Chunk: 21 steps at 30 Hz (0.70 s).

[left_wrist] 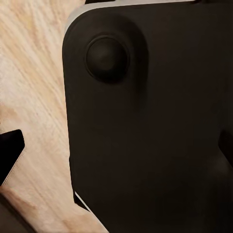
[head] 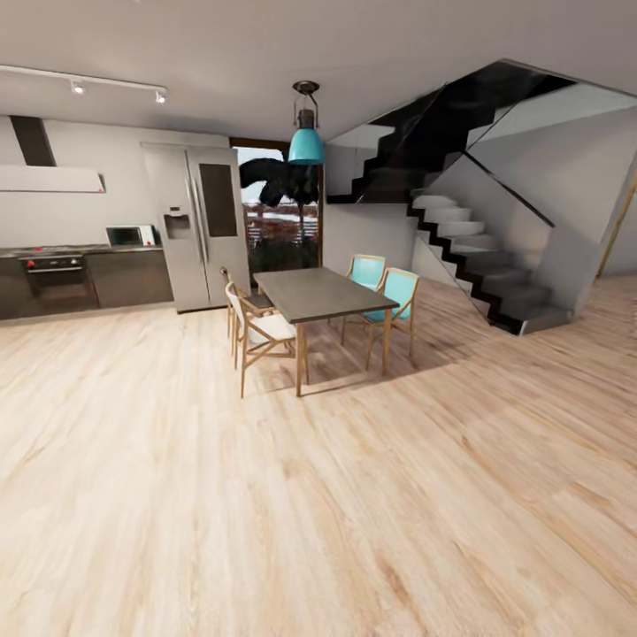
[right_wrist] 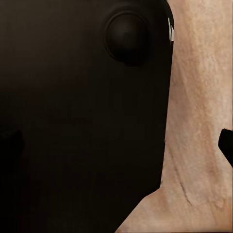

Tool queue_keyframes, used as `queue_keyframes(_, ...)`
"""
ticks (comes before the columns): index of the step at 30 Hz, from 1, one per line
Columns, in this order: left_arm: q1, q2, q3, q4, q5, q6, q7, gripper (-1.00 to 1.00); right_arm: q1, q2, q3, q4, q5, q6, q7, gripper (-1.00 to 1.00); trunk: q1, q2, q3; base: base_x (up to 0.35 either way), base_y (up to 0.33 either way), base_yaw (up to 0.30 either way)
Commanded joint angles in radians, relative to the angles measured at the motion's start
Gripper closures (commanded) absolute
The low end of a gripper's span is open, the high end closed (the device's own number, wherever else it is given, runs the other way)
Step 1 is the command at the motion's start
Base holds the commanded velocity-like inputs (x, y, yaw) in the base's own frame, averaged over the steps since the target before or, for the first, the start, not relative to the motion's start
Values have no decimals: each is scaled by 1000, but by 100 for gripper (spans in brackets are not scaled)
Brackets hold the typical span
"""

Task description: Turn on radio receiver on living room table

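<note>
— Four chairs at a dark dining table; fridge, staircase. Is the radio receiver here?

— Not listed here; this is the kitchen side. You are at the search step: next, turn and drive to find the living room.

— Room to move?

— Wide bare wood floor; mind chair legs and stair edge. Grippers: both spread open.

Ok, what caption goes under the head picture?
Dining table with four chairs, fridge and staircase behind.
</note>
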Motion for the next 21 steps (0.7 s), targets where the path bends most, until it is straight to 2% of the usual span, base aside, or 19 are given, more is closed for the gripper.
queue_keyframes(1,0,0,0,0,0,0,0,-100,0,0,0,0,0,0,0,-100,0,0,0,0,0,-283)
queue_keyframes(21,0,0,0,0,0,0,0,-100,0,0,5,0,8,0,0,-100,0,0,0,0,0,-284)
